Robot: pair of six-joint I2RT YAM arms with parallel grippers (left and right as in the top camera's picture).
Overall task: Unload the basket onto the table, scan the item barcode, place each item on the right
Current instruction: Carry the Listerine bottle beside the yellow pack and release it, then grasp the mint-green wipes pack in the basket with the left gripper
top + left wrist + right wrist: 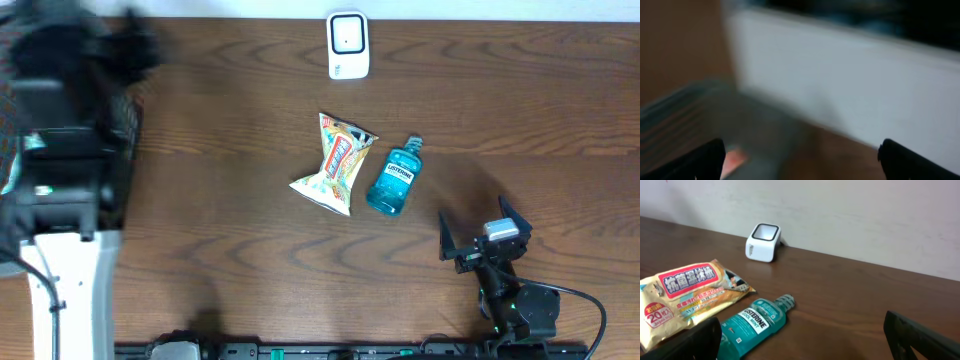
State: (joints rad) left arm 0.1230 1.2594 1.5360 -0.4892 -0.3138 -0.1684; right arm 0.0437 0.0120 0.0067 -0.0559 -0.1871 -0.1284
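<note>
One wipes pack (336, 165), one mouthwash bottle (392, 178), one scanner (348, 45); left gripper (800, 150), right gripper (472, 215) both wide, empty.

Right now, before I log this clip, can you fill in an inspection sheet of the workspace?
Surface: dark brown wooden table.
Job's things: white box-shaped barcode scanner at the far edge; orange-and-yellow plastic wipes packet lying mid-table; blue-green mouthwash bottle on its side close beside the packet, whether touching cannot be told.
Clutter: nothing seen.
Grippers: left gripper open and empty, its view blurred; right gripper open and empty, short of the bottle.
Cables: black cable looping by the right arm's base.
Surroundings: pale wall behind the scanner.
</note>
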